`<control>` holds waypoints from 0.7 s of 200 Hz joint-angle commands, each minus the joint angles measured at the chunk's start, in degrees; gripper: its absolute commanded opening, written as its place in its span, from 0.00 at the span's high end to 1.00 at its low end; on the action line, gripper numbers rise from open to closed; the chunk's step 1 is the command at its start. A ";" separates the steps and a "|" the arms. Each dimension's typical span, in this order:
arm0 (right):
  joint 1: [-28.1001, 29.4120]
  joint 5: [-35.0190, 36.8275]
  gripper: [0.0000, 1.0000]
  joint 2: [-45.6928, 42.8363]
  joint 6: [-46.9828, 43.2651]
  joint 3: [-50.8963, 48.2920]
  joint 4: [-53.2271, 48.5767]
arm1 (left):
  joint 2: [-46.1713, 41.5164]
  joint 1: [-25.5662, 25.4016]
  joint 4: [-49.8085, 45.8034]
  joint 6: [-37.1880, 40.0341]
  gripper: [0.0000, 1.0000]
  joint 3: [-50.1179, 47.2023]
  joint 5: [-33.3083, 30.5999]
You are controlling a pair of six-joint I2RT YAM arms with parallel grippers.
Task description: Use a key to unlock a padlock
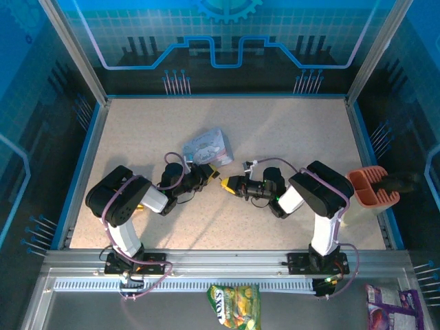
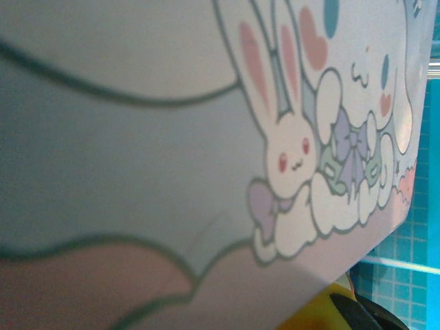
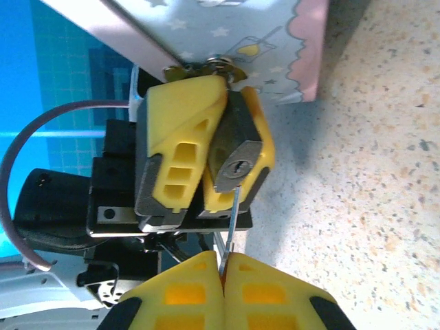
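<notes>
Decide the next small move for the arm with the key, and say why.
Probably ease the right gripper forward along the blade. It is shut on the key, whose tip sits just short of the keyhole in the padlock, and the left gripper grips that padlock.

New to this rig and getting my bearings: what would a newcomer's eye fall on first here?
In the right wrist view, the left arm's yellow fingers clamp a small dark padlock, while a slim metal key pinched in the right arm's yellow fingers points up at its keyhole. From above, both arms meet mid-table beside a pale blue cartoon tin, whose bunny artwork looms in the left wrist view.
</notes>
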 commanded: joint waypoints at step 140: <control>-1.01 -3.45 1.00 -0.22 0.36 0.47 3.87 | -5.30 0.01 -0.93 -4.34 0.98 0.14 2.55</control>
